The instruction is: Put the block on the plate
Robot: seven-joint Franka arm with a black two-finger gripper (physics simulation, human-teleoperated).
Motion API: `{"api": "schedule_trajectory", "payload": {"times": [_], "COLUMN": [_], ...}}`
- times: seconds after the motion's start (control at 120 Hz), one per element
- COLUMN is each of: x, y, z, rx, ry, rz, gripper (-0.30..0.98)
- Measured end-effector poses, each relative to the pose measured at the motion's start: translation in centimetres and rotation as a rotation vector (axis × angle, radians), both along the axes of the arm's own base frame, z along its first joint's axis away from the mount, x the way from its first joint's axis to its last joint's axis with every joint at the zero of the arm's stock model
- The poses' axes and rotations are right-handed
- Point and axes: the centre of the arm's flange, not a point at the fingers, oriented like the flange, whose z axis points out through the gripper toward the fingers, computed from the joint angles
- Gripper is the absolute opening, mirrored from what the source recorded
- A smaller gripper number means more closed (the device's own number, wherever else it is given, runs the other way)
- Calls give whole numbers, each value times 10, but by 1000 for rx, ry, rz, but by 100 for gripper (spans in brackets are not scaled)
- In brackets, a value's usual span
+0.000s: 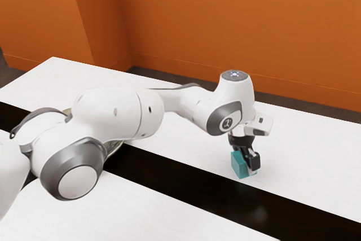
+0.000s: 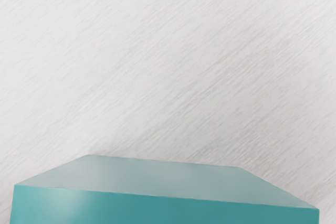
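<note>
A pale, round-rimmed plate (image 1: 117,148), mostly hidden by the white and gray robotic arm (image 1: 113,111), sits well apart from the teal rectangular block (image 1: 239,164), toward the exterior view's left. The block is low over the white wood-grained bench (image 1: 304,150), beside its glossy black band (image 1: 186,178). The black end effector (image 1: 247,161) is at the block; whether it grips cannot be told.
</note>
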Motion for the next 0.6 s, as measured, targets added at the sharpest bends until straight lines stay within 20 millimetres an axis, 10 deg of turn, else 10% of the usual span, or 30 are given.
{"api": "schedule_trajectory", "payload": {"times": [0.367,0.6], "x": [-4,-43], "y": [10,65], "z": [37,76], "rx": [9,39], "ry": [9,79], "rz": [31,92], "gripper": [37,37]}}
